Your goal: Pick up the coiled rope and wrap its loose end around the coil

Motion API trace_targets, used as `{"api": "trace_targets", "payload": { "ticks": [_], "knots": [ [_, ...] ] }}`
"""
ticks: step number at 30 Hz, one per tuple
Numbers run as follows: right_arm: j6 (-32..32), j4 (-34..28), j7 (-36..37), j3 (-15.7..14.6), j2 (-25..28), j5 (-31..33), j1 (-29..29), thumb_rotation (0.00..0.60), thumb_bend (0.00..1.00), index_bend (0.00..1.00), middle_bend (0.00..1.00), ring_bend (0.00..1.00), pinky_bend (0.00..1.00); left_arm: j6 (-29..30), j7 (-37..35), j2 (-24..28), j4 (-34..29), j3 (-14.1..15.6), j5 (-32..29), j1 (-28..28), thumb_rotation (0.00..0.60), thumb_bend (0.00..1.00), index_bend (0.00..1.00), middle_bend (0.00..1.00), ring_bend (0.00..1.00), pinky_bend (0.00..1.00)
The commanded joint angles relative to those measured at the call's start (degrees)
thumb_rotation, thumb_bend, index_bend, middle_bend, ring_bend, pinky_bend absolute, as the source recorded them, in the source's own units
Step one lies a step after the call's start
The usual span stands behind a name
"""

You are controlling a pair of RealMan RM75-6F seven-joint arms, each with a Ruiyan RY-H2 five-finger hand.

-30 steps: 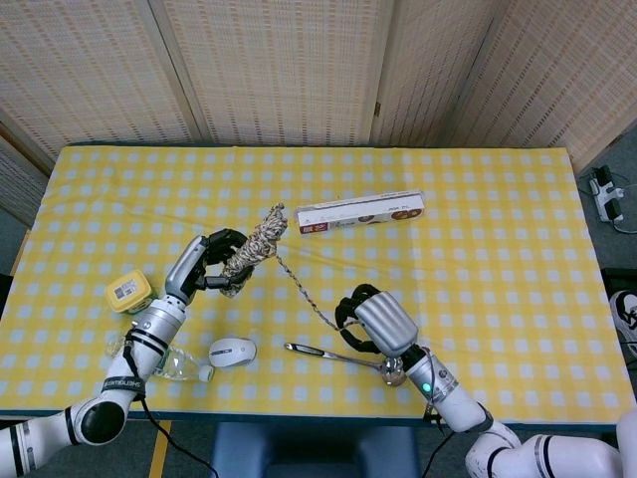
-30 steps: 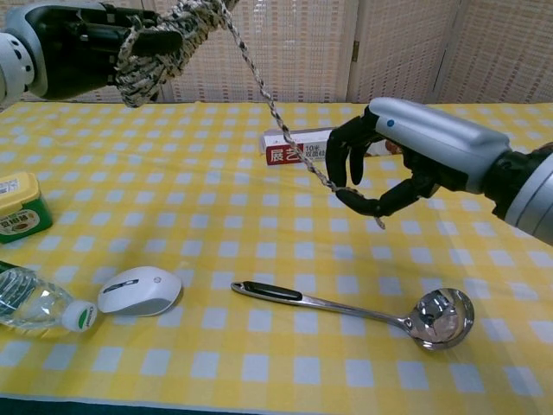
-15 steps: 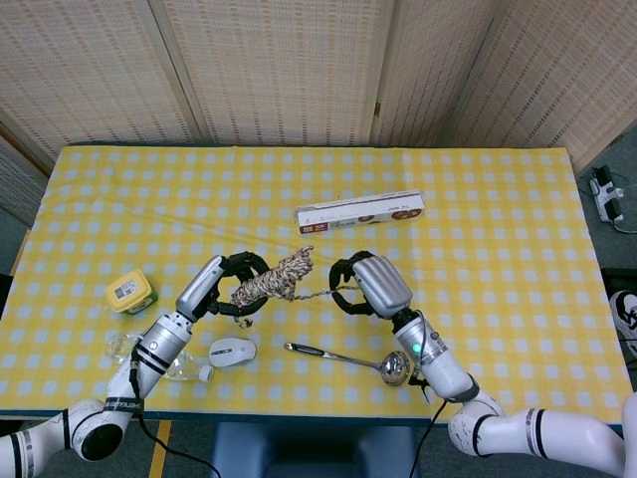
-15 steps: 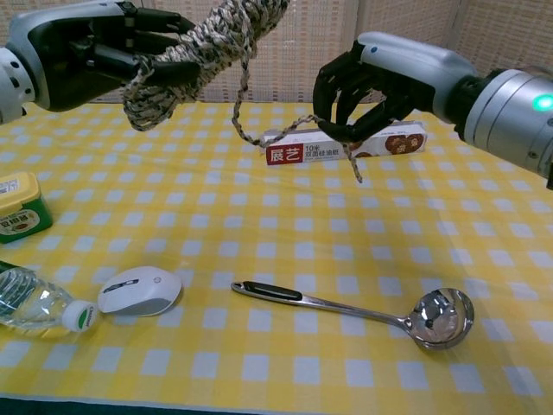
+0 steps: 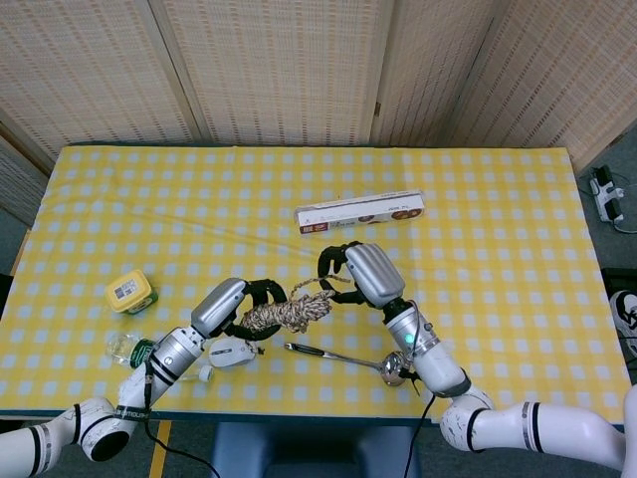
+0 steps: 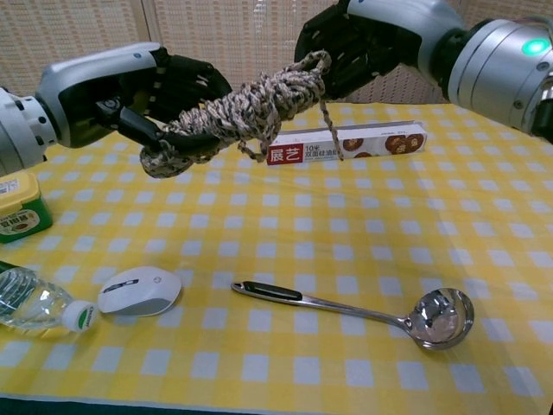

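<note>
The coiled rope (image 6: 238,114), a mottled grey and white bundle, is held in the air over the table, lying roughly level; it shows as well in the head view (image 5: 289,311). My left hand (image 6: 160,91) (image 5: 239,304) grips its left end. My right hand (image 6: 367,39) (image 5: 358,274) sits at the coil's right end and holds the loose end (image 6: 327,104), which loops over the coil's tip and hangs down a short way.
On the yellow checked table (image 6: 484,225) lie a metal ladle (image 6: 363,309), a white mouse (image 6: 138,291), a plastic bottle (image 6: 34,307), a yellow-lidded tub (image 6: 19,206) and a long carton (image 6: 346,143) behind the rope.
Both hands have come together, the left moving nearer the robot and the right farther from it. The coil has tipped to level and the slack loose end has been drawn up over the coil's right tip.
</note>
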Motion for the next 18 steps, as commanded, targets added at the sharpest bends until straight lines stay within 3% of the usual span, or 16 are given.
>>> {"api": "trace_targets", "payload": {
  "ticks": [1, 8, 18],
  "knots": [
    [0.5, -0.7, 0.1, -0.2, 0.3, -0.3, -0.1, 0.600, 0.55, 0.75, 0.56, 0.52, 0.42, 0.9, 2.9, -0.7, 1.2, 1.4, 0.1, -0.9, 0.600, 0.52, 0.64, 0.64, 0.62, 0.59],
    [0.9, -2.9, 1.9, -0.8, 1.0, -2.0, -0.4, 0.600, 0.55, 0.75, 0.56, 0.53, 0.43, 1.1, 11.0, -1.7, 1.8, 2.6, -2.7, -1.8, 0.600, 0.52, 0.64, 0.64, 0.62, 0.59],
    [1.1, -6.6, 2.0, -3.3, 1.6, -5.8, -0.5, 0.600, 0.55, 0.75, 0.57, 0.54, 0.45, -1.0, 27.7, -4.2, 1.0, 1.9, -16.7, -3.7, 0.600, 0.52, 0.64, 0.64, 0.62, 0.60]
  ]
}}
